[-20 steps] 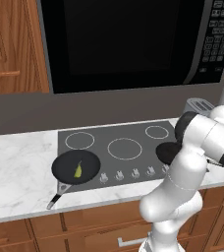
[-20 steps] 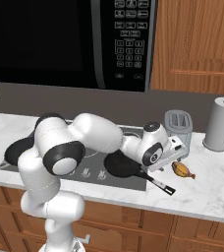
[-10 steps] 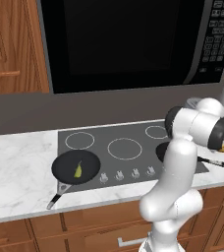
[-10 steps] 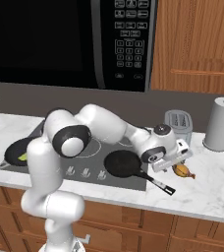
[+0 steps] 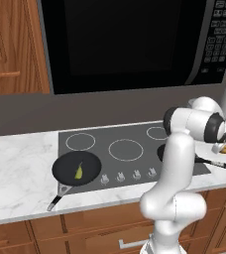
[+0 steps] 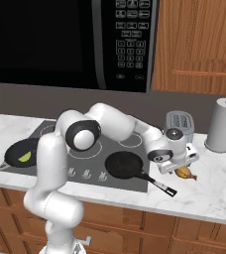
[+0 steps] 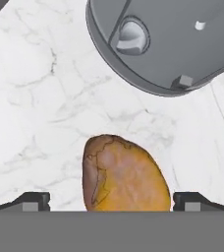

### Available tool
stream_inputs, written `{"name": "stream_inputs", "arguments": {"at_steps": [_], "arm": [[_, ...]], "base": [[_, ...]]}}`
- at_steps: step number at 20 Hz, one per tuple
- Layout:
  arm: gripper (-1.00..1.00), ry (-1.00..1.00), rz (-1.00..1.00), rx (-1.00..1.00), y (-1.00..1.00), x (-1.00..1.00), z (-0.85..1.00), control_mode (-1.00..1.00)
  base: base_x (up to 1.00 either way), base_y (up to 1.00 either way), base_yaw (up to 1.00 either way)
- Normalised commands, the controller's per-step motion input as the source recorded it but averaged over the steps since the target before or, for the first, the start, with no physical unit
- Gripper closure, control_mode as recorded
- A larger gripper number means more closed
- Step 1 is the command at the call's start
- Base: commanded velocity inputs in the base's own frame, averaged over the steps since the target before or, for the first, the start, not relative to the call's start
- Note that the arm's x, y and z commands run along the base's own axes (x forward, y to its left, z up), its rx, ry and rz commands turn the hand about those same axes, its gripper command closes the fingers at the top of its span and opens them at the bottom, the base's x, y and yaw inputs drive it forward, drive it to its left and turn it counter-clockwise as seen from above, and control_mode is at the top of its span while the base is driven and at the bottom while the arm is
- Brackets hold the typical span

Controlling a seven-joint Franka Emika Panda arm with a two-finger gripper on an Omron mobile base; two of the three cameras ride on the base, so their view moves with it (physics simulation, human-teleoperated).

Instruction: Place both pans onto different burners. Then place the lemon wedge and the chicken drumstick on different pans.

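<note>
One black pan (image 5: pixel 77 167) sits on the front-left burner of the cooktop (image 5: pixel 135 134) with the yellow-green lemon wedge (image 5: pixel 79 171) inside it. The other pan (image 6: pixel 126 164) lies empty on the front-right burner, its handle (image 6: pixel 157 182) pointing to the right. The golden-brown chicken drumstick (image 6: pixel 184 172) rests on the marble counter just right of the cooktop. My gripper (image 6: pixel 180 166) hovers low over it, open. In the hand view the drumstick (image 7: pixel 124 174) lies between the two fingertips (image 7: pixel 33 201), apart from both.
A silver toaster (image 6: pixel 178 124) stands just behind the drumstick and looms close in the hand view (image 7: pixel 173 44). A paper towel roll (image 6: pixel 224 126) stands at the far right. The microwave (image 6: pixel 85 39) hangs above the cooktop. Cooktop knobs (image 5: pixel 130 174) line its front edge.
The arm has shifted slightly, from just right of the right pan to above the drumstick on the counter. The gripper stayed open. Pans, lemon wedge and drumstick have not moved.
</note>
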Motion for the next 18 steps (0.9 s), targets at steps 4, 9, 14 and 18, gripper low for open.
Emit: {"name": "stream_inputs", "arguments": {"at_steps": [4, 9, 14, 18], "arm": [[-1.0, 0.0, 0.0, 0.0, -0.13, 0.28, -0.11, -1.0], [-1.0, 0.0, 0.0, 0.0, -0.04, 0.27, -0.23, -1.0], [-1.0, 0.0, 0.0, 0.0, 0.0, 0.19, -0.59, -1.0], [-1.0, 0.0, 0.0, 0.0, 0.0, 0.19, -0.49, -1.0]], "base": [[0.0, 0.0, 0.0], [0.0, 0.0, 0.0], [0.0, 0.0, 0.0], [0.0, 0.0, 0.0]]}}
